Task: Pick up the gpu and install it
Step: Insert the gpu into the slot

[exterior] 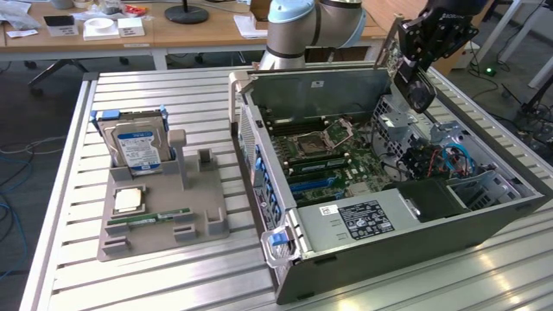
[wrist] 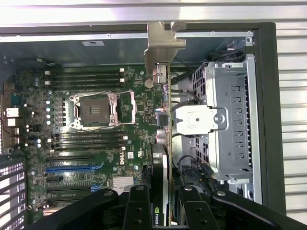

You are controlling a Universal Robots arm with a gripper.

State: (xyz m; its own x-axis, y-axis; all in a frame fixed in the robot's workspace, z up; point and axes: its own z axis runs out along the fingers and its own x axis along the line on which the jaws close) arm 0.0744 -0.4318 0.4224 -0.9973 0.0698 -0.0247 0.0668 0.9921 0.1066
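The gpu (exterior: 406, 68) hangs above the far right corner of the open computer case (exterior: 415, 249), with my gripper (exterior: 425, 45) shut on it. In the wrist view the gpu (wrist: 166, 110) shows edge-on, and its silver bracket (wrist: 162, 40) points at the case's far wall. My gripper (wrist: 165, 194) clamps the card's dark body from both sides. The card hovers between the motherboard (wrist: 96, 120) and the metal drive cage (wrist: 230, 120), apart from both. The blue and black expansion slots (wrist: 72, 168) lie off to the card's side.
A grey holder tray (exterior: 164, 214) at the exterior view's left carries a hard drive (exterior: 138, 146), a CPU (exterior: 128, 199) and a RAM stick (exterior: 160, 216). Inside the case are a power supply (exterior: 359, 220) and cables (exterior: 449, 159). The arm's base (exterior: 302, 29) stands behind the case.
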